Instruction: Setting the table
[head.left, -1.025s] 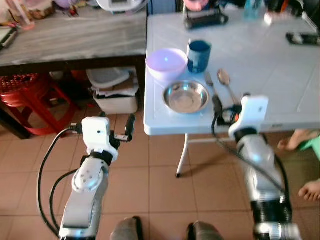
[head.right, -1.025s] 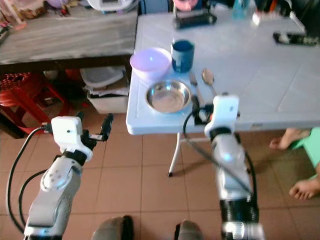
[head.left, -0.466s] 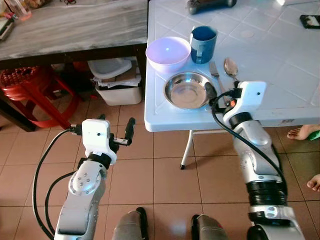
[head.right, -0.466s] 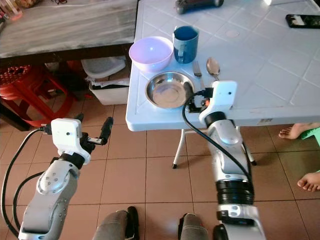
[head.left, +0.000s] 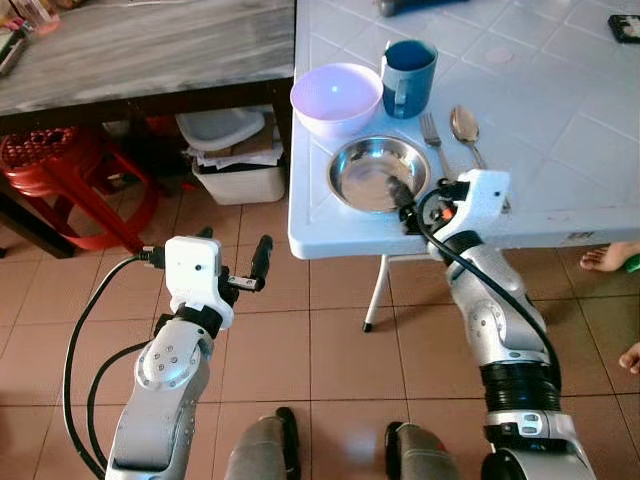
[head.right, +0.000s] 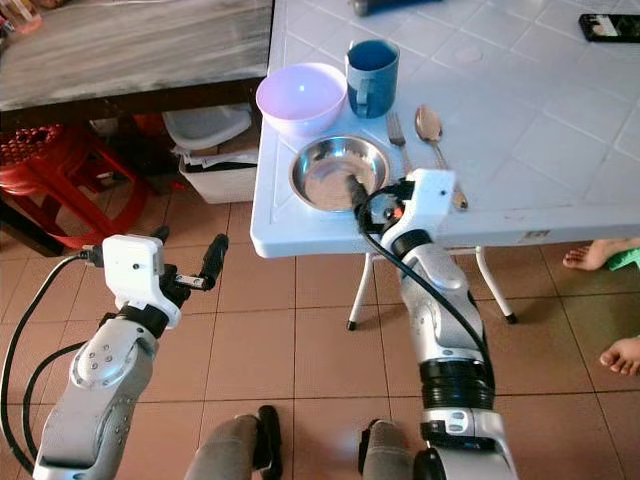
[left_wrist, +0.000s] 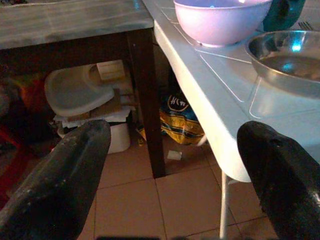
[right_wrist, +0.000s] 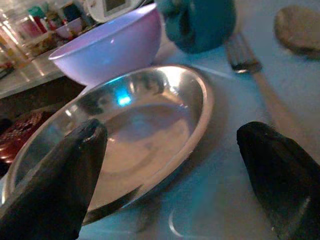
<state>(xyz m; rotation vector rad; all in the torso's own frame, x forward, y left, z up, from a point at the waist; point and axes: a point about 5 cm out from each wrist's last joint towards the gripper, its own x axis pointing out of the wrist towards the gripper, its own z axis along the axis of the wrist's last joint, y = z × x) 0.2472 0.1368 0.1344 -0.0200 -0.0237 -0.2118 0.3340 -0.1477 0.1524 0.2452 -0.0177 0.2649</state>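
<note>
A white tiled folding table stands on a terracotta tile floor, butted against a dark wooden table with a grey top. Near the white table's front corner sits the steel plate, the centre of a place setting. The right gripper is at the plate's near rim, its fingers spread wide with one over the plate's bowl and one beside the rim, which looks like a grasp on the edge being lined up, or just let go; I cannot tell which. Behind the plate and close to it are a lilac bowl and a blue mug; a fork and spoon lie parallel just right of the plate, as cutlery normally would. The left gripper hangs idle over the floor beside the table, fingers wide apart. A red stool and white bins sit under the wooden table. A person's bare foot shows at the right.
</note>
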